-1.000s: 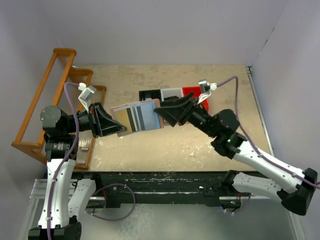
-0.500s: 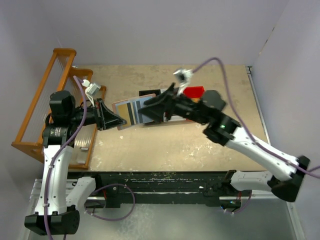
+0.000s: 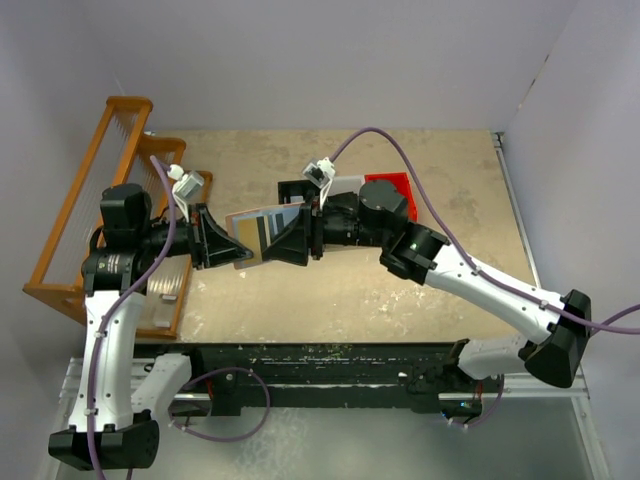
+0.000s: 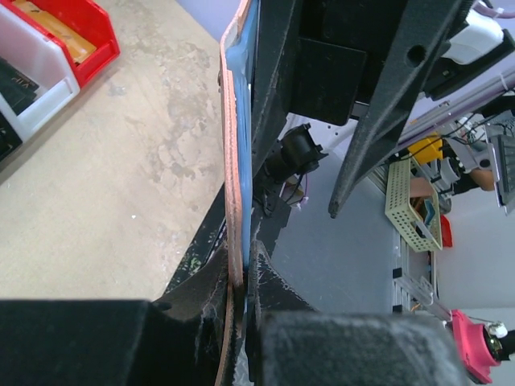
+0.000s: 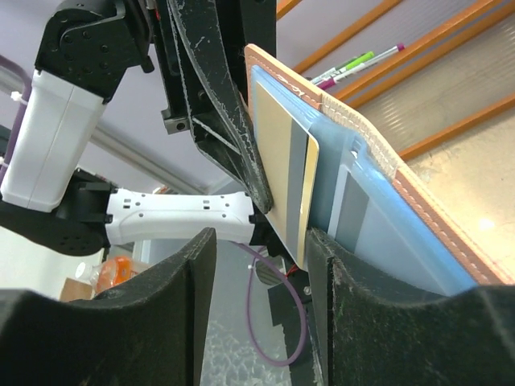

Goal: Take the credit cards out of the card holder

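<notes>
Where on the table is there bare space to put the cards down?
Bare tabletop behind, between the wooden rack and the black bin; also right of the red bin, and along the near strip. The middle is crowded: left gripper and right gripper meet at the card holder.

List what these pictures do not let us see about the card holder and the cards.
- Top view: the right gripper covers part of the card holder, so any contact with a card is hidden.
- Left wrist view: the card holder is seen edge-on, and no card shows.
- Right wrist view: the striped card has its lower end behind one of the right gripper's fingers. Whether they touch the tan card cannot be told.
</notes>
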Available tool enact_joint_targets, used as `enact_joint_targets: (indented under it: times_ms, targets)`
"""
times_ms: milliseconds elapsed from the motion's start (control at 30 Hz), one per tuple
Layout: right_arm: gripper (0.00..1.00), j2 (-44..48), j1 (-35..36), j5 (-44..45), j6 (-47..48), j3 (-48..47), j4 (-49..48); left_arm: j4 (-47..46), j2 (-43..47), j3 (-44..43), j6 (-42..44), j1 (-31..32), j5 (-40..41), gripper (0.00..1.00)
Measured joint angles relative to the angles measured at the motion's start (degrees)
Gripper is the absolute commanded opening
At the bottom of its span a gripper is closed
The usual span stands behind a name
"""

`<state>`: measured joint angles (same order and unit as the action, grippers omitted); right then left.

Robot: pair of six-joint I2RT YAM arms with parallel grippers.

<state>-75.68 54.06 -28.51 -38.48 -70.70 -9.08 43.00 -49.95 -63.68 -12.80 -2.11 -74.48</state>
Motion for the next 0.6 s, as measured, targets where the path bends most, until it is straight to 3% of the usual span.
enact_joint_targets:
  times_ms: [200,333,433,500,600]
  targets:
    - [0.47,0.52,0.00,-1.14,0.09,0.00,-0.07,0.48,0.13,-0.63,0.42,0.00,-3.32,0.01]
    - [0.39,0.52,0.00,-2.29,0.04,0.04,-1.07,0.90,0.17,-0.63,0.39,0.00,-5.79,0.01]
    - [0.27,0.63,-0.07,-3.63,-0.94,1.27,-4.28,0.90,0.52,-0.63,0.42,-0.02,-7.30,0.02]
    - [0.13,0.57,-0.09,-5.11,-2.21,2.38,-7.19,0.90,0.85,-0.63,0.42,-0.02,-8.17,0.02]
    - [0.00,-0.09,-0.28,-6.99,-4.33,3.67,-11.78,0.94,1.14,-0.76,0.42,-0.02,-9.60,0.02]
